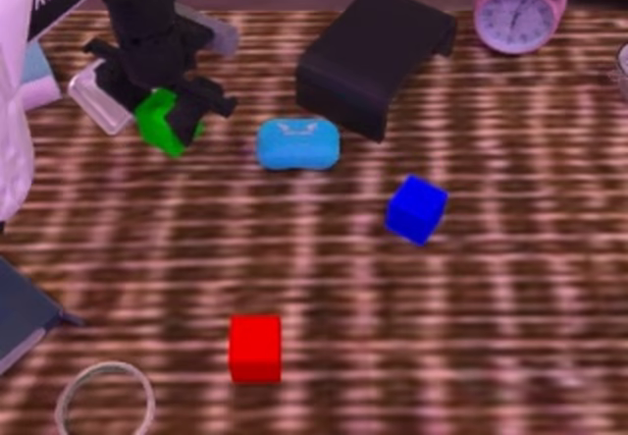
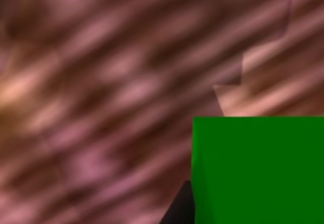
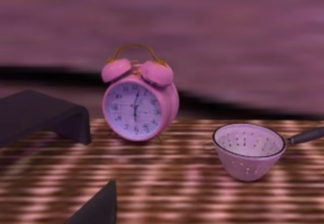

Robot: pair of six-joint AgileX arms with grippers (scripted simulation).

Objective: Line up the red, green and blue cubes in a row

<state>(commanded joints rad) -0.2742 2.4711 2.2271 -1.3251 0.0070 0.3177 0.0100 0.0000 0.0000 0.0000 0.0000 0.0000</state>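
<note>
Red cube point(image 1: 255, 348) nearest on the striped surface point(image 1: 491, 337), alone; blue cube point(image 1: 416, 209) farther right; green cube point(image 1: 165, 121) far left, gripped between left claw point(image 1: 169, 113) fingers; right claw empty

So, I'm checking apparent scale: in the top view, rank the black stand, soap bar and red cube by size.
1. Black stand, clearly largest.
2. Light-blue soap bar.
3. Red cube, somewhat smaller than the soap bar.
</note>
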